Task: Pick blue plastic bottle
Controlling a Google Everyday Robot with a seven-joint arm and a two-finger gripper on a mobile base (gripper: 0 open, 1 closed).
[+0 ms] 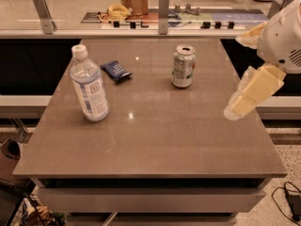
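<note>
The blue plastic bottle [89, 85] stands upright on the left part of the brown table [155, 145]. It is clear, with a white cap and a pale blue-and-white label. My gripper [245, 97], cream-coloured under a white arm housing, hangs at the table's right edge. It is far to the right of the bottle and touches nothing.
A silver-green drink can [183, 66] stands right of centre toward the back. A small dark blue snack packet [115, 70] lies behind and right of the bottle. A counter with metal posts [163, 6] and clutter runs behind the table. A cable [289, 197] lies on the floor at lower right.
</note>
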